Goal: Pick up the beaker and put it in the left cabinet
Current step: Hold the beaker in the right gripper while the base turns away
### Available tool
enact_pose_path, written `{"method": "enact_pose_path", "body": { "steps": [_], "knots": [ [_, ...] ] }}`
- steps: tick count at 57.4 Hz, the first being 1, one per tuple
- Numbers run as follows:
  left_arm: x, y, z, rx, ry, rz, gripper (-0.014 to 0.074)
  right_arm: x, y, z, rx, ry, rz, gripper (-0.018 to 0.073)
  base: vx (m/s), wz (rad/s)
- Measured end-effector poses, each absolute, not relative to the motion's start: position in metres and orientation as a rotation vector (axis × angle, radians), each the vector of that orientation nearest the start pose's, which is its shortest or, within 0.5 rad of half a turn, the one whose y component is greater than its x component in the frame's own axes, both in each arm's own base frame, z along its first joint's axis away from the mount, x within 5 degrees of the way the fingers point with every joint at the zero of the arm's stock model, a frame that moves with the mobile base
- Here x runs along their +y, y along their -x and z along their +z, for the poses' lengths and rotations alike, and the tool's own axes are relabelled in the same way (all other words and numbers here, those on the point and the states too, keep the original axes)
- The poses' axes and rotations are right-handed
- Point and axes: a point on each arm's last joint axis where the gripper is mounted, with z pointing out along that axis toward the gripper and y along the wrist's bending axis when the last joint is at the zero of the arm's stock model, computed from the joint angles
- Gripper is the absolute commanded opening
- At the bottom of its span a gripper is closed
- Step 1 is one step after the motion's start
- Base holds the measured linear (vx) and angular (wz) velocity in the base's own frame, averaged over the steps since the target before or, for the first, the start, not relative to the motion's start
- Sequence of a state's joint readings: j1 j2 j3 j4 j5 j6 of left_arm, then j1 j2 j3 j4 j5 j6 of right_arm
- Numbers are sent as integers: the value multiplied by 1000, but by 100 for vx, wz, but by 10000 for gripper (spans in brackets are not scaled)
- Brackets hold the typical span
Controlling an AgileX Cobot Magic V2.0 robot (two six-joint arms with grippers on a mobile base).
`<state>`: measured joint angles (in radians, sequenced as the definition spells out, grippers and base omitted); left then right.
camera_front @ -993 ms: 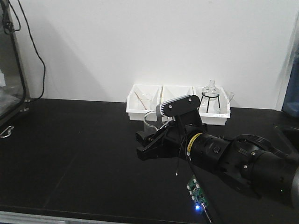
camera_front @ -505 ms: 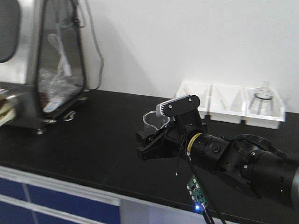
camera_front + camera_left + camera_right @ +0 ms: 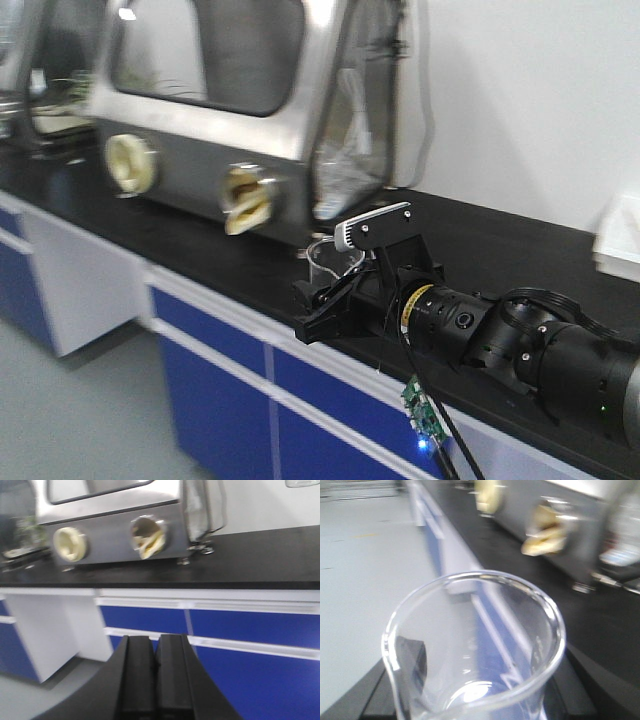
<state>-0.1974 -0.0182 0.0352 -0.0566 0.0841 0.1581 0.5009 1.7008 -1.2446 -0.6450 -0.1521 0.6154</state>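
Gripping the beaker (image 3: 333, 262) upright between the jaws of the right gripper (image 3: 318, 300), clear of the counter (image 3: 480, 235) and seemingly out over its front edge, above blue drawer fronts (image 3: 230, 400) and bare floor. Holding nothing in the left gripper (image 3: 156, 675), fingers pressed together. Left cabinet in sight in the front and left wrist views.

Main danger: slipping. Smooth glass plus heavy blur, hinting at a fast swing, so liable to shift, drop and shatter. Also a chance of clipping the steel glovebox (image 3: 230, 90) close behind. Best to slow down and hold level.
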Motion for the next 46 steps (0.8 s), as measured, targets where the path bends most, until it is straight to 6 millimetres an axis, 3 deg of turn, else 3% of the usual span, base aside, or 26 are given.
{"method": "enact_pose_path", "body": {
  "steps": [26,46],
  "knots": [
    [-12,-55,195,1567,-240,-79,-6,201,-351,306,1756,539,419,208,3,74],
    [-12,-55,195,1567,-240,-79,-6,201,-351,306,1756,539,419,208,9,49]
  ]
}}
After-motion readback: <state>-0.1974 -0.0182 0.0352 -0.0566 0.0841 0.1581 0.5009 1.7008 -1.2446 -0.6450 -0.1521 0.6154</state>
